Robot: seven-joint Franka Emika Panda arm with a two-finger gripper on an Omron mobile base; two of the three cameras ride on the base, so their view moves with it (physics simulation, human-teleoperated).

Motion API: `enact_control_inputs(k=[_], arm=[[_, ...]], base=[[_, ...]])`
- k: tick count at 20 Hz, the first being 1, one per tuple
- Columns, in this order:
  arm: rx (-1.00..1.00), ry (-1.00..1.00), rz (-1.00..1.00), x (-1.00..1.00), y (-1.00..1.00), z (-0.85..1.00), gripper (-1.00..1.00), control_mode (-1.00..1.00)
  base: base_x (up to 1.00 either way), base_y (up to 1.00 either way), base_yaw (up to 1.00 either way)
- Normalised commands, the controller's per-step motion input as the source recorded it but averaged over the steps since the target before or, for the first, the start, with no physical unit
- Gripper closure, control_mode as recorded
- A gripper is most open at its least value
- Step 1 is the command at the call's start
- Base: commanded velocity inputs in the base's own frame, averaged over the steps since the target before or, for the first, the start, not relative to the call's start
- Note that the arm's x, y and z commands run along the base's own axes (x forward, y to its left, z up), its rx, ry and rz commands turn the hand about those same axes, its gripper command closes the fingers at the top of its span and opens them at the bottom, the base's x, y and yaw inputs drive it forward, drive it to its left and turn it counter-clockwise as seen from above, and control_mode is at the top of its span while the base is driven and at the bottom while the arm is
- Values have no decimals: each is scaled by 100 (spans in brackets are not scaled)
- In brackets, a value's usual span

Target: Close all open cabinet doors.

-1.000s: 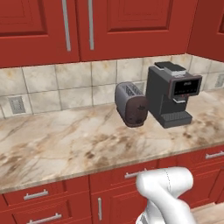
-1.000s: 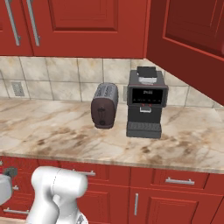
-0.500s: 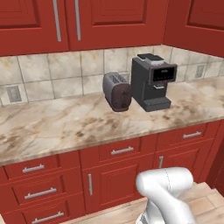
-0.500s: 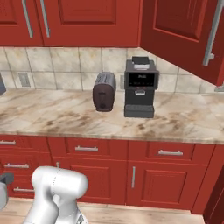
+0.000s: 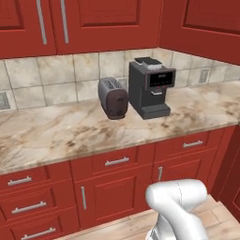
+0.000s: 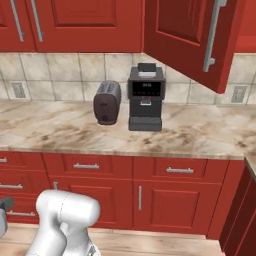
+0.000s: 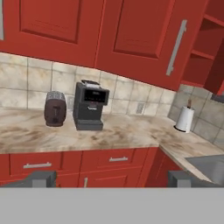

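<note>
I'm looking at a marbled beige countertop (image 5: 56,133) running along a wall of beige tiles (image 5: 51,77) and turning a corner at the right. Red drawers (image 6: 175,171) line its front. A wall socket (image 6: 19,90) sits in the tiles, and the floor (image 6: 150,244) is pale wood planks.

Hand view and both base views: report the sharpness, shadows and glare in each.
Hand view: soft and slightly blurred, and the open cabinet door is evenly lit without glare. Left base view: the toaster throws only a faint shadow on the counter. Right base view: the coffee machine is fairly crisp, with flat rendered lighting.
</note>
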Motion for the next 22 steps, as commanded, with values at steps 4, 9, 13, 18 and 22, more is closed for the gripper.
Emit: enact_control_inputs(k=[4, 9, 13, 18, 22], arm=[[0, 0, 0, 0, 0, 0, -100, 100], [0, 0, 0, 0, 0, 0, -100, 100], [0, 0, 0, 0, 0, 0, -100, 100], [0, 0, 0, 0, 0, 0, -100, 100], [0, 0, 0, 0, 0, 0, -100, 100]], base=[[-3, -59, 0], [-2, -63, 0], [0, -63, 0], [0, -62, 0], [10, -56, 0]])
